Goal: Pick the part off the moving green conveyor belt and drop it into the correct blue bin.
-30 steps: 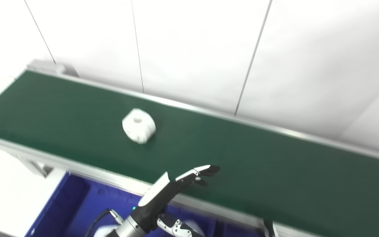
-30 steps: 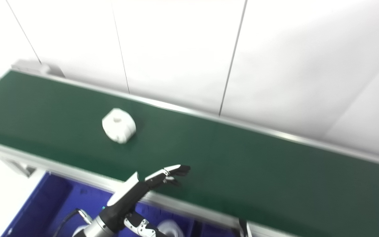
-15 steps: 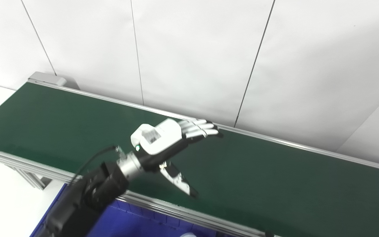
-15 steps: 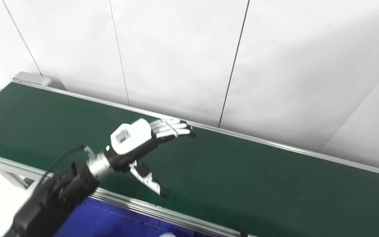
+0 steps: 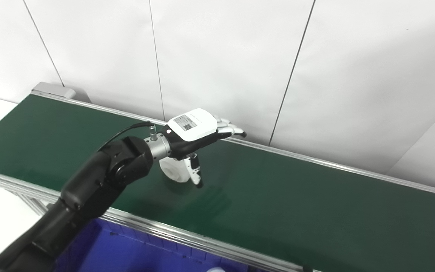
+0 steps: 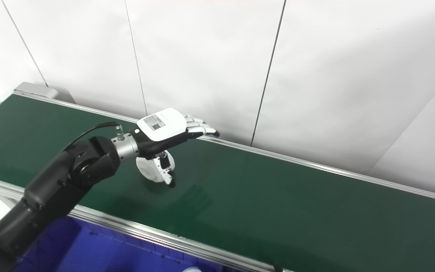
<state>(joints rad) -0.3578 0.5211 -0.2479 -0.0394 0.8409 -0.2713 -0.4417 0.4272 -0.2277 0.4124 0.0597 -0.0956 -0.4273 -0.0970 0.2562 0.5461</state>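
A white round part (image 5: 175, 172) lies on the green conveyor belt (image 5: 278, 204), mostly hidden under my left hand (image 5: 198, 130). The left hand hovers palm-down just above the part, fingers stretched toward the back wall, thumb hanging down at the part's right side. The hand is open and not closed on the part. The same hand (image 6: 168, 126) and part (image 6: 150, 170) show in the right eye view. A blue bin (image 5: 127, 253) sits below the belt's near edge. My right hand is out of view.
The belt's metal near rail (image 5: 187, 236) runs between belt and bin. A white object (image 5: 213, 269) peeks at the bin's bottom edge. A white panelled wall (image 5: 240, 56) stands right behind the belt. A grey end block (image 5: 53, 90) caps the belt's far left.
The left hand rose from the belt's near edge, swung out over the belt and turned palm-down over the part. The part has travelled right along the belt. The camera tilted after the first frames.
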